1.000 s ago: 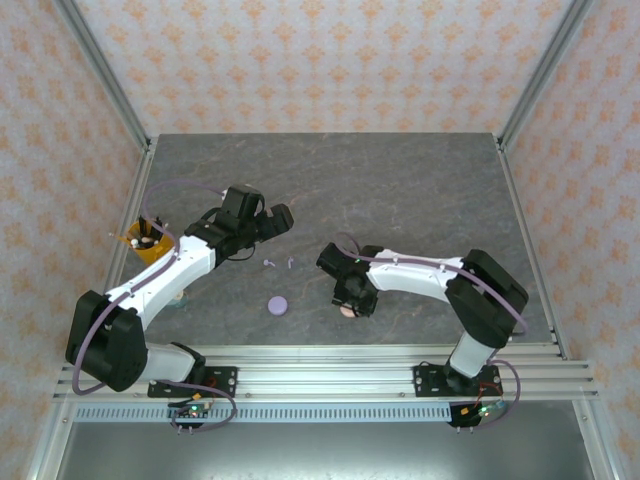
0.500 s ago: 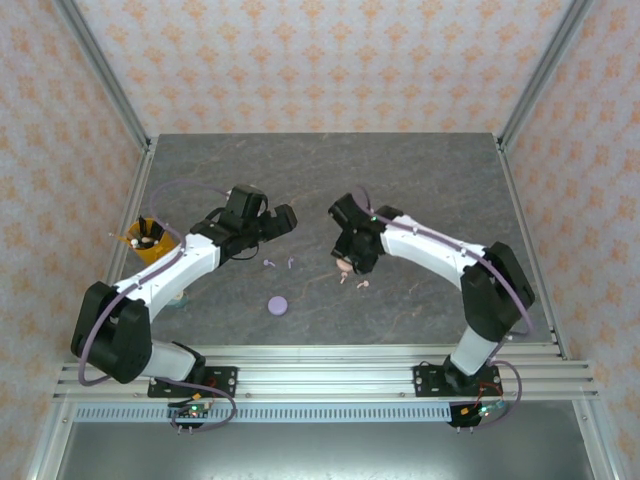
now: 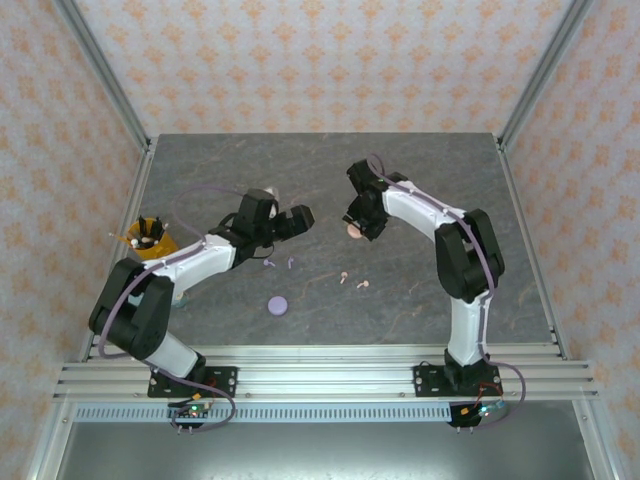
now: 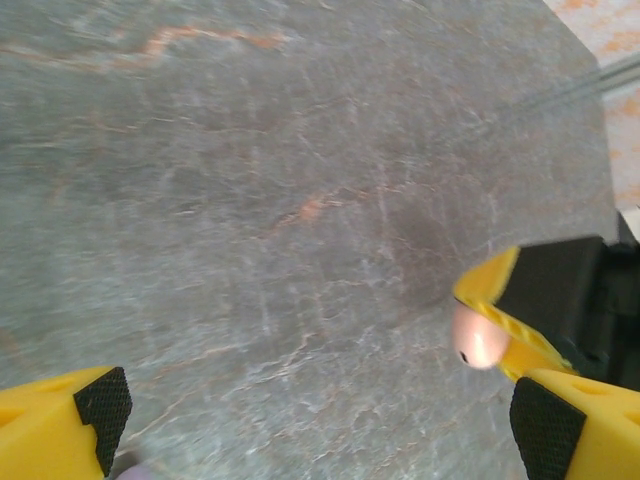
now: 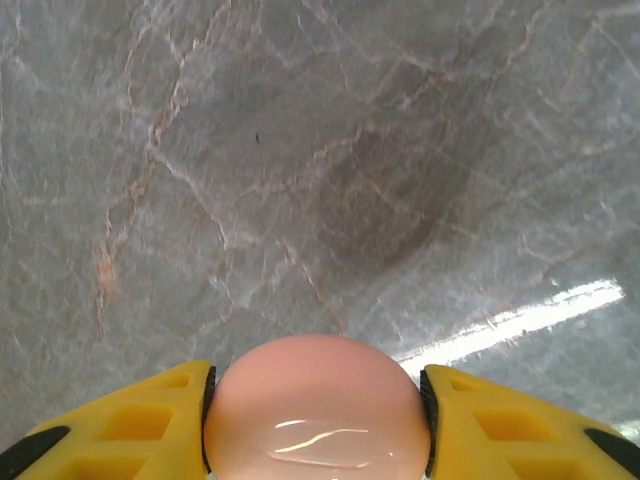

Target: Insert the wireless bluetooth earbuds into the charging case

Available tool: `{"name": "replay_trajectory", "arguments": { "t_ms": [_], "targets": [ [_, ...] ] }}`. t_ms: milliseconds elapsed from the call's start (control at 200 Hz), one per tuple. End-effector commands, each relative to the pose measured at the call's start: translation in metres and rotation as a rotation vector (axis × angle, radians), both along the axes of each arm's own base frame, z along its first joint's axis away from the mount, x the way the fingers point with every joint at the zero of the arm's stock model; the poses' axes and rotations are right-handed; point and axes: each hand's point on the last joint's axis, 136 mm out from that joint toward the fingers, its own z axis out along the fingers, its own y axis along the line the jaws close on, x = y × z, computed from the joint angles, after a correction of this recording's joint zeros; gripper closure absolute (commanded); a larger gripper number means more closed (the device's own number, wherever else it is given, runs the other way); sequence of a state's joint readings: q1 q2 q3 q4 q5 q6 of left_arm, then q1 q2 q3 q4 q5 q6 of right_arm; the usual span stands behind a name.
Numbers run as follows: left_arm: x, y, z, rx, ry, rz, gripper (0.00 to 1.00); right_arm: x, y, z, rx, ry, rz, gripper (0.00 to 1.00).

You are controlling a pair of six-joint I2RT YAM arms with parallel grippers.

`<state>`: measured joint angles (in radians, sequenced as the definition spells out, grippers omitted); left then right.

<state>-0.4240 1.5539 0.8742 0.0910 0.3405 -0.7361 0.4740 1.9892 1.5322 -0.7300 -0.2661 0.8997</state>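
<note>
My right gripper (image 3: 355, 229) (image 5: 316, 405) is shut on a round pale pink charging case (image 5: 316, 412) (image 3: 353, 231), held above the grey table. Two pale pink earbuds (image 3: 344, 278) (image 3: 363, 285) lie on the table in front of it. Two lilac earbuds (image 3: 268, 263) (image 3: 291, 264) lie just in front of my left gripper (image 3: 297, 222) (image 4: 320, 415), which is open with nothing between its fingers (image 4: 92, 408). In the left wrist view the pink case (image 4: 478, 340) shows ahead, between the other gripper's yellow fingers. A round lilac case (image 3: 277, 305) sits closed nearer the front.
An orange cup (image 3: 150, 241) with small items stands at the left edge of the table. The grey stone-patterned table (image 3: 420, 170) ends at metal posts and patterned walls at the back and sides.
My right gripper has carried the pink case from the front of the table toward the back, leaving two pink earbuds lying where it was. My left gripper has shifted right.
</note>
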Motion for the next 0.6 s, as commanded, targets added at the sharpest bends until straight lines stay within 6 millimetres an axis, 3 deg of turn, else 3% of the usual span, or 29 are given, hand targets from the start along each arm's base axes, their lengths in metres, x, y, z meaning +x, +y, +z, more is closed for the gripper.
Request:
{"name": "replay_trajectory", "arguments": {
  "t_ms": [0,235,596],
  "targets": [
    [0.010,-0.028,0.015,-0.088,-0.097,-0.074,0.00,0.015,0.002,0.006,0.038,-0.014,-0.015,0.53],
    [0.021,-0.060,0.013,-0.143,-0.159,-0.142,0.02,0.030,0.002,0.013,0.123,-0.024,-0.064,0.53],
    [0.040,-0.090,0.009,-0.211,-0.218,-0.199,0.15,0.045,0.022,0.031,0.266,-0.042,-0.108,0.53]
  ]
}}
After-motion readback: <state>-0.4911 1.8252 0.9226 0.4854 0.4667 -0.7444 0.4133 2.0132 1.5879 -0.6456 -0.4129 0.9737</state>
